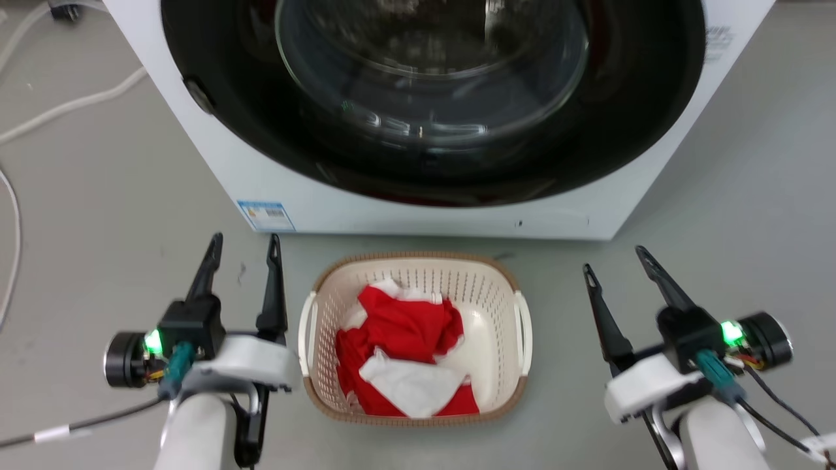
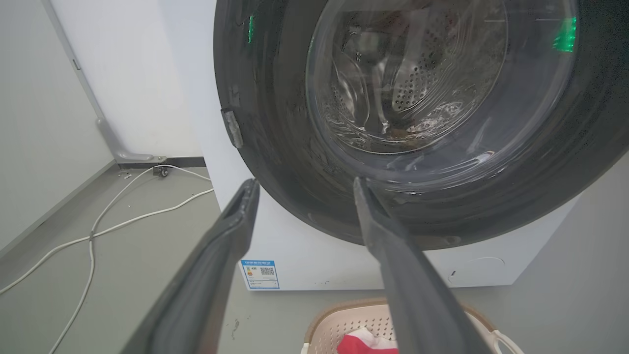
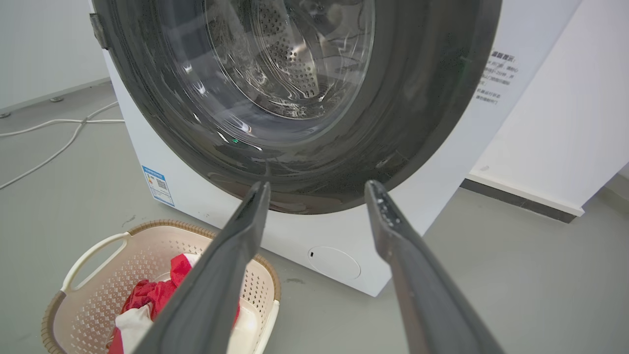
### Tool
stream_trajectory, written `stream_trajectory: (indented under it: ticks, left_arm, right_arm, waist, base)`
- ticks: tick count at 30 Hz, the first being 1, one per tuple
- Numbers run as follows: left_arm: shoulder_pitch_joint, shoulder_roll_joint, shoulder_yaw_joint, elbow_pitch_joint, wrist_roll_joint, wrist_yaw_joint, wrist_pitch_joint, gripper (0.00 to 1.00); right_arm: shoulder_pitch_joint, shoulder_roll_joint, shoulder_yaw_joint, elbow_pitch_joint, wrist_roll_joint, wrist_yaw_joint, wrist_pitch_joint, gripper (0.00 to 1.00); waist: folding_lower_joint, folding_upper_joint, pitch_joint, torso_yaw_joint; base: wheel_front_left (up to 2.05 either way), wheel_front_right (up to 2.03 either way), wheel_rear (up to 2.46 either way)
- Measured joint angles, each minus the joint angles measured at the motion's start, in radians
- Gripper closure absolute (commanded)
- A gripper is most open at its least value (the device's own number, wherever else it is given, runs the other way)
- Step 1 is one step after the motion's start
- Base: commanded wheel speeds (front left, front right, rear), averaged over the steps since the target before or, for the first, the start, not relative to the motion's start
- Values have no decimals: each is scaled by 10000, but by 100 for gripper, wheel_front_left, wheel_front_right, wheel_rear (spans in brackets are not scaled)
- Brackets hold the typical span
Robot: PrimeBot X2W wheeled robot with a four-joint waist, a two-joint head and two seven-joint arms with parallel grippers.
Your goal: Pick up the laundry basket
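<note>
Sitting on the grey floor [image 1: 98, 215] just in front of the washing machine [image 1: 418, 219], the laundry basket [image 1: 486, 297] lies between the two arms. Its white side handles, one [image 1: 305, 326] toward the robot's left and one [image 1: 524, 326] toward its right, each face an arm. Red and white clothes [image 1: 398, 339] are heaped inside, below the brown rim.

The left gripper [image 1: 245, 239] is spread wide and holds nothing, and its inner finger is just beside the near handle. The right gripper [image 1: 614, 258] is likewise released and empty, but farther out from its handle.

This flanking stance looks like preparation for a two-handed lift, one handle per gripper, which would keep the load level. Both pairs of fingers point at the machine's dark door, not at the basket. In the wrist views the basket sits low, so the grippers probably need to drop and turn inward.
</note>
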Motion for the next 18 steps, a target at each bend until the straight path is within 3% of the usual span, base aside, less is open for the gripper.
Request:
stream_trajectory:
  ticks: [18]
  left_arm:
    - [-3357, 777, 190, 4648, 35, -980, 0, 0]
  right_arm:
    - [-3361, 0, 564, 3894, -1181, 0, 2, 0]
  waist:
    - [1, 0, 3513, -100]
  base:
    - [0, 0, 0]
